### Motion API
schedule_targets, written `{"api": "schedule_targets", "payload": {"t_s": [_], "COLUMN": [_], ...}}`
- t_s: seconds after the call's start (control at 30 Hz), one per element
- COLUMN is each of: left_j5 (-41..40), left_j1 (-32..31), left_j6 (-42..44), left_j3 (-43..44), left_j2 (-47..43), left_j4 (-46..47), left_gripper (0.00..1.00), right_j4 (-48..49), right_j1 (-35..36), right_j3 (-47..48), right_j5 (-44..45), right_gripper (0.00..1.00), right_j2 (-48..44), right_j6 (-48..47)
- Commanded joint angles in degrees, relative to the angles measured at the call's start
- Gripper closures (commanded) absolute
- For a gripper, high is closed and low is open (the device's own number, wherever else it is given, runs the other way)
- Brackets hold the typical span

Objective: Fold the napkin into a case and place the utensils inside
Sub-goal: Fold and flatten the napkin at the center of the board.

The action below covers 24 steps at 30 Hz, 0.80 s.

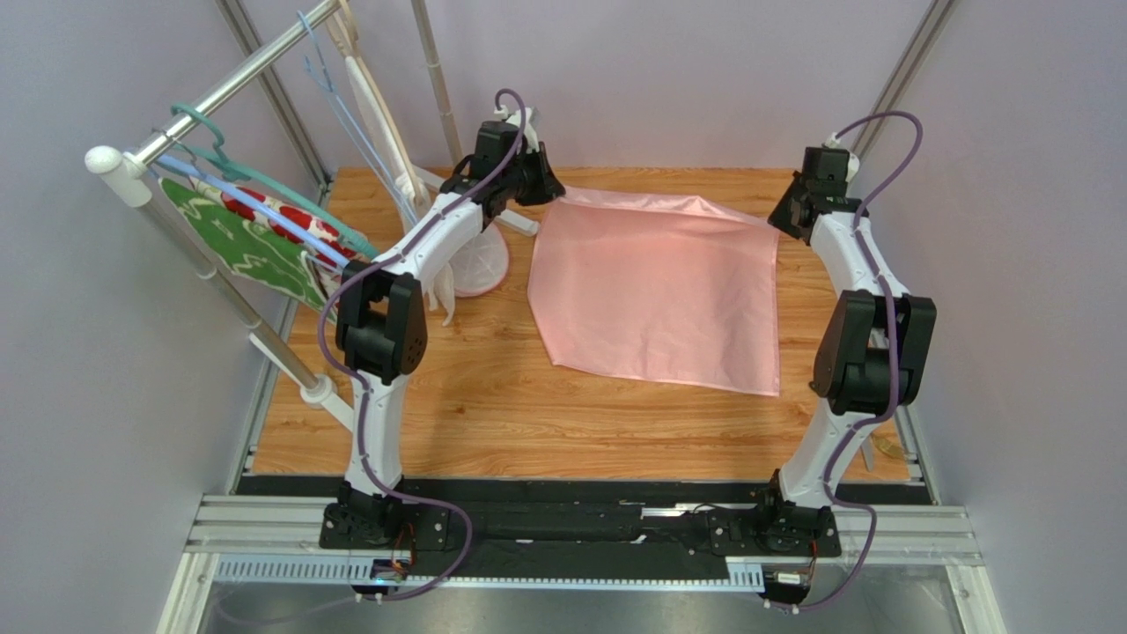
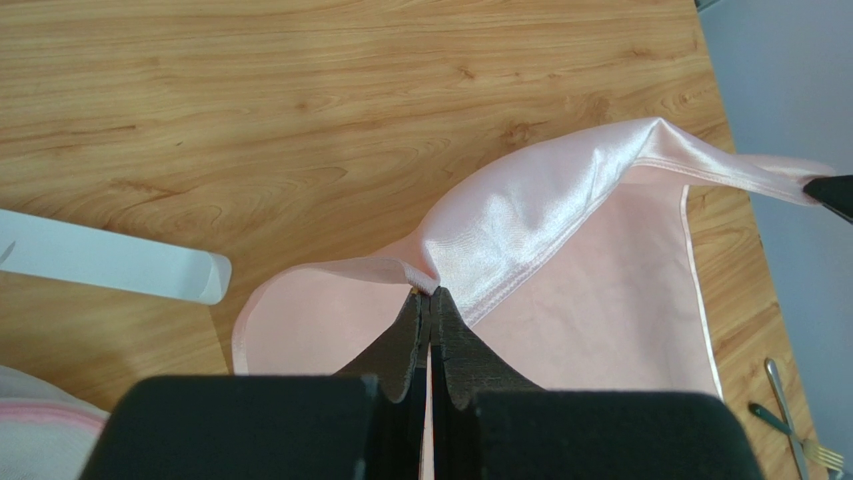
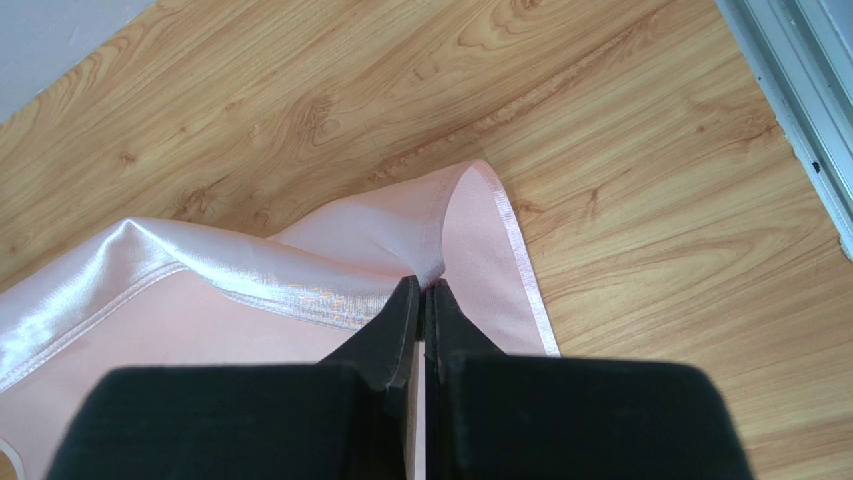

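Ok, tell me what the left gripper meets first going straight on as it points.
The napkin: the left gripper is shut on its edge, with the raised fold right ahead. Beyond that probably the wooden table, though depth is unclear.

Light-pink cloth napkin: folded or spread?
Spread: light-pink cloth napkin lies open on wooden table, far edge lifted, pinched by left gripper and right gripper.

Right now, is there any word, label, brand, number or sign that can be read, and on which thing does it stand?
No readable text anywhere.
The plain light-pink satin napkin, the wooden table top, the black left gripper and the black right gripper bear no writing.
The green cloth hanging at the left shows only a white pattern.
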Motion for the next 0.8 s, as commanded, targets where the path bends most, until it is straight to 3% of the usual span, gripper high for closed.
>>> {"api": "schedule_targets", "payload": {"t_s": [0.0,0.2,0.43,0.77], "left_j5": [4.04,6.15,4.57,0.44], "left_j1": [1.09,0.74,-1.46,-1.73], "left_j6": [0.44,-1.94,0.0,0.26], "left_j3": [0.89,-3.86,-9.74,-16.78], "left_j2": [-1.32,-11.67,-30.66,-58.43], "left_j4": [4.33,6.71,5.83,6.27], "left_gripper": [1.0,1.0,1.0,1.0], "right_j4": [1.25,-4.81,-8.6,-19.14], "right_j1": [0.02,0.02,0.02,0.02], "right_j3": [2.0,1.04,-3.97,3.14], "right_j5": [-0.13,0.91,2.85,3.3], "right_gripper": [1.0,1.0,1.0,1.0], "right_j2": [-1.87,-11.09,-37.17,-57.41], "right_j6": [-1.02,-1.72,-1.72,-1.98]}}
